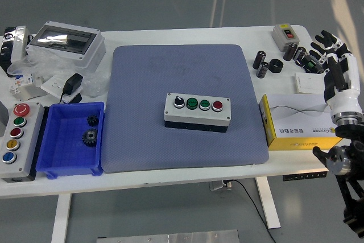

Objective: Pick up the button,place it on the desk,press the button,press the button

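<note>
Status: button box (198,112) sits flat mid-mat, so pick and place look done; both presses seem left to do. Right hand (335,64) hovers at the table's right edge, fingers spread, holding nothing. Box lies well apart, to the hand's left and nearer the robot, beyond yellow carton (300,122). Left hand unseen.

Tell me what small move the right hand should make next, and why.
Probably swing the right hand left toward the grey four-button control box on the blue-grey mat. The hand is open and holds nothing, hovering near the table's right edge beyond the yellow-and-white carton, well apart from the box, which sits untouched.
</note>
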### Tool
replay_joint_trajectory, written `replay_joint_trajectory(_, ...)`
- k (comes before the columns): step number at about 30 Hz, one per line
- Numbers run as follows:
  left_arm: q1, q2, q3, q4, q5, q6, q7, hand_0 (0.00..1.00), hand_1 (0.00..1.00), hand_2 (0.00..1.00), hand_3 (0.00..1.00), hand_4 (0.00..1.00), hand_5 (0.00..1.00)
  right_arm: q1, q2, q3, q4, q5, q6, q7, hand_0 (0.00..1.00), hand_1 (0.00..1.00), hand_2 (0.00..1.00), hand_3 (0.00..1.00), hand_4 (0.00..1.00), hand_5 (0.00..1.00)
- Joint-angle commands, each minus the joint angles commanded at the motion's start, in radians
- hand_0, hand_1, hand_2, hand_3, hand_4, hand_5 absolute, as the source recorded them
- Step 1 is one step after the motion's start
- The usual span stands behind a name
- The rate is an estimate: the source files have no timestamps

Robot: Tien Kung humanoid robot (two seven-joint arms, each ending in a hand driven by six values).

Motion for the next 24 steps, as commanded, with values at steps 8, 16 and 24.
replay_joint_trajectory(8, 0.002, -0.002, 0.001, 0.000, -0.001, 0.001, 0.002, 0.626, 0.503, 0.530, 0.600, 0.610, 0.221, 0.004, -0.002, -0.002, 0.002, 0.001, 0.001, 0.001, 0.770, 0.744, 0.759, 0.723, 0.810, 0.590)
replay_joint_trajectory(16, -0.003, -0.001, 0.001, 0.000, 0.001, -0.001, -0.002, 0.626, 0.503, 0.530, 0.600, 0.611, 0.221, -0.003, -0.005, 0.006, 0.004, 0.004, 0.003, 0.002, 0.771, 0.744, 0.760, 0.722, 0.810, 0.588)
replay_joint_trajectory(24, -0.004, 0.005, -0.001, 0.000, 0.008, -0.003, 0.001, 0.626, 0.504, 0.530, 0.600, 0.611, 0.221, -0.008, -0.008, 0.010, 0.001, 0.008, 0.003, 0.002, 0.771, 0.744, 0.760, 0.722, 0.810, 0.588)
